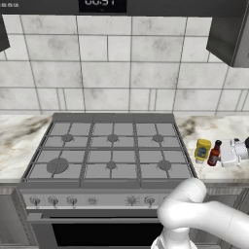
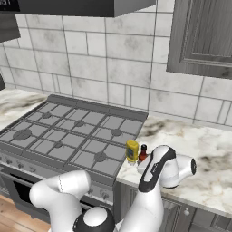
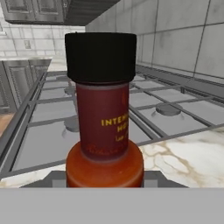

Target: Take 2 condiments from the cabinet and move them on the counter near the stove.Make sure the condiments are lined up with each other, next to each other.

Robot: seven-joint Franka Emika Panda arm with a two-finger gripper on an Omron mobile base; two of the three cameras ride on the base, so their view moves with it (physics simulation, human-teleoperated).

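The slim dark red sauce bottle (image 3: 104,113) with its black cap stands upright on the marble counter (image 2: 199,145), just right of the stove (image 1: 112,146). The squat yellow squeeze bottle (image 1: 203,150) stands right beside it on the stove side, and the two nearly touch. My gripper (image 3: 105,179) reaches in from the right, and its finger tips press against both sides of the red bottle's (image 1: 214,153) body. In the right base view the yellow bottle (image 2: 132,151) and the red one (image 2: 143,153) sit just beyond my hand (image 2: 144,162). The grey wall cabinet (image 2: 204,36) hangs above.
The six-burner stove (image 2: 68,131) fills the area left of the bottles. More marble counter (image 1: 19,141) lies left of the stove. A tiled wall (image 1: 121,63) runs behind, a dark hood (image 2: 68,7) hangs over the burners, and grey drawers (image 2: 195,213) sit under the counter.
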